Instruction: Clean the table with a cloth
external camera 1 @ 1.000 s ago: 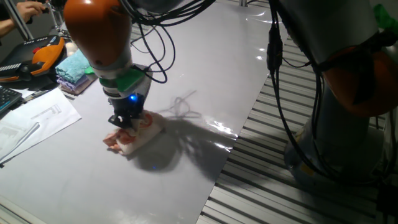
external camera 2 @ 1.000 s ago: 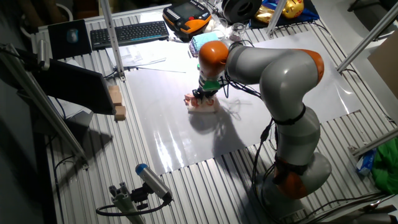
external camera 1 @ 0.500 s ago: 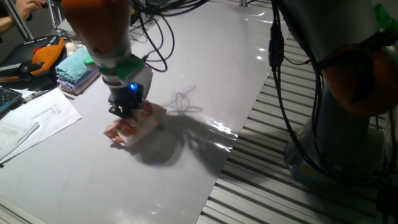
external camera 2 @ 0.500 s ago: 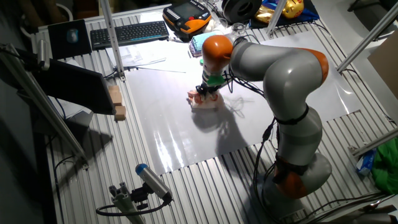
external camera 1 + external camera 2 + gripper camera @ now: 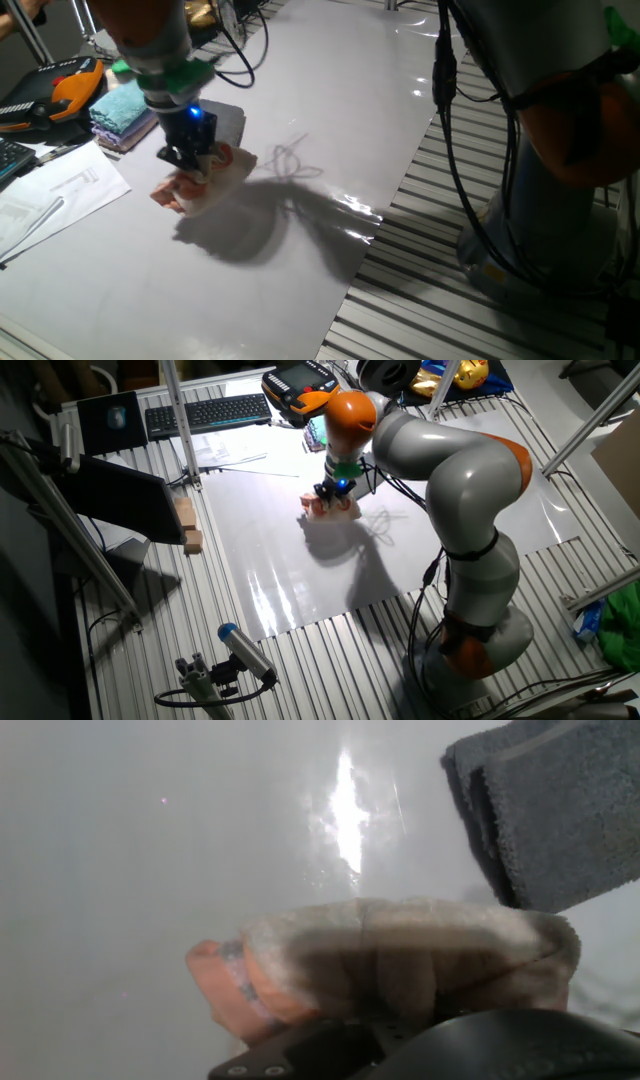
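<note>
Gripping the cloth (image 5: 400, 960), the hand (image 5: 190, 165); hand view and a fixed view show a grey towel (image 5: 560, 810).

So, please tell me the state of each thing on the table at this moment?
tool: shut on the cloth, holding it up.
cloth: bunched, held above the table.
table: glossy, bare around the cloth.
dark grey cloth: folded flat, beside the cloth.
teal-blue towel: folded, stacked at the table edge.

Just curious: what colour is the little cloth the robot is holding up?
The cloth is pale pink and peach; the hand view shows it best.
</note>
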`<state>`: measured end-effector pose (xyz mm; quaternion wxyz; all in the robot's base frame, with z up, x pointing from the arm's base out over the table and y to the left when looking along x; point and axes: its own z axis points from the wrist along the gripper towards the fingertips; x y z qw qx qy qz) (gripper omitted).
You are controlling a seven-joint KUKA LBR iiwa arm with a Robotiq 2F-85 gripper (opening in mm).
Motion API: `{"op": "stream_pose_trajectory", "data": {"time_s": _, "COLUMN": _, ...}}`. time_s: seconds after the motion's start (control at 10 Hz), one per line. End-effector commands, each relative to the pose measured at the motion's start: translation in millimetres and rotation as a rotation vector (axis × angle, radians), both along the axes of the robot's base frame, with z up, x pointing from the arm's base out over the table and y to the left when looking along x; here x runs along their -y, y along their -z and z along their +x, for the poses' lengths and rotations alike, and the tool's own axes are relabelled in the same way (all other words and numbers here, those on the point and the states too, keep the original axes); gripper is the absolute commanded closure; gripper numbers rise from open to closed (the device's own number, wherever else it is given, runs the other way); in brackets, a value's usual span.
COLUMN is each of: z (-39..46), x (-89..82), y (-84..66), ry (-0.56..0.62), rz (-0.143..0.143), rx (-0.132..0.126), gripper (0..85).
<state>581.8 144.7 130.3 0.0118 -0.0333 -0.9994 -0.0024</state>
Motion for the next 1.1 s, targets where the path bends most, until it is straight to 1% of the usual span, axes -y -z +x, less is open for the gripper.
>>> {"op": "stream_pose_trajectory", "data": {"time_s": 0.0, "z": -0.8, "x": -3.8, "y": -5.9, "ry": 0.003, "rz": -0.004, "rx": 0.008, "gripper": 85.0}}
{"op": "stream_pose_trajectory", "data": {"time_s": 0.1, "z": -3.4, "x": -8.9, "y": 1.1, "ry": 0.011, "rz": -0.010, "rx": 0.019, "gripper": 85.0}}
{"op": "stream_pose_trajectory", "data": {"time_s": 0.2, "z": -4.7, "x": -13.6, "y": 4.6, "ry": 0.020, "rz": -0.015, "rx": 0.021, "gripper": 85.0}}
{"op": "stream_pose_trajectory", "data": {"time_s": 0.3, "z": -3.9, "x": -15.4, "y": 4.4, "ry": 0.019, "rz": -0.017, "rx": 0.015, "gripper": 85.0}}
{"op": "stream_pose_trajectory", "data": {"time_s": 0.4, "z": -3.8, "x": -14.7, "y": 3.7, "ry": 0.013, "rz": -0.015, "rx": 0.015, "gripper": 85.0}}
{"op": "stream_pose_trajectory", "data": {"time_s": 0.7, "z": -3.8, "x": -14.7, "y": 3.7, "ry": 0.005, "rz": -0.023, "rx": 0.027, "gripper": 85.0}}
{"op": "stream_pose_trajectory", "data": {"time_s": 0.9, "z": -3.8, "x": -14.7, "y": 3.7, "ry": 0.026, "rz": -0.041, "rx": 0.032, "gripper": 85.0}}
{"op": "stream_pose_trajectory", "data": {"time_s": 1.0, "z": -3.8, "x": -14.7, "y": 3.7, "ry": 0.032, "rz": -0.018, "rx": 0.030, "gripper": 85.0}}
